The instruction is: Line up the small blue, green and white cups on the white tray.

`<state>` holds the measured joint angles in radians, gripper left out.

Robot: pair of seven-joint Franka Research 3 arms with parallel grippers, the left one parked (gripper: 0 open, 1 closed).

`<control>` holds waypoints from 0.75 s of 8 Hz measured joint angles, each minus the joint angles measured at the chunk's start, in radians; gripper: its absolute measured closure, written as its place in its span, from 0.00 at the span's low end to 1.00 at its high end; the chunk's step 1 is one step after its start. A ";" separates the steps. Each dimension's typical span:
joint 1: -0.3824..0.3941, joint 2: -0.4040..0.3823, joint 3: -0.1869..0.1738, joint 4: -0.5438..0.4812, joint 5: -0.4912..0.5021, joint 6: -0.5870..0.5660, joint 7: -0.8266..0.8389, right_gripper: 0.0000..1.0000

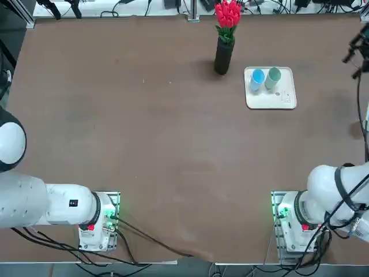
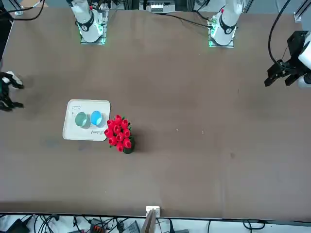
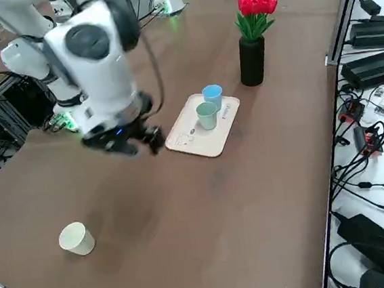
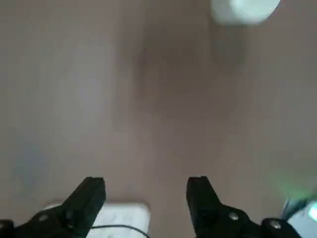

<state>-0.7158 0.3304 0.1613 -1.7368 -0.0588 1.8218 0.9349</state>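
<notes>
Lying well beyond end effector (image 4: pixel 146 191): white cup (image 4: pixel 243 11)

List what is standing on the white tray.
On the white tray stand the blue cup and green cup, side by side. The white cup lies on the table; the open right gripper holds nothing.

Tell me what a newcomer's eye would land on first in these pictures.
First the bright red flowers in the tall dark vase, standing next to the white tray near the table's far edge. On that tray the blue cup and green cup stand side by side. The white cup sits alone on the table away from the tray, and the right gripper hangs open and empty between them.
</notes>
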 joint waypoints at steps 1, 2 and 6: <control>-0.061 0.026 0.000 0.001 -0.044 0.042 -0.049 0.00; -0.121 0.051 -0.001 0.002 -0.069 0.089 -0.112 0.00; -0.305 0.150 0.000 0.003 -0.079 0.242 -0.388 0.00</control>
<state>-1.0211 0.4807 0.1614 -1.7337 -0.1378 2.0639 0.5466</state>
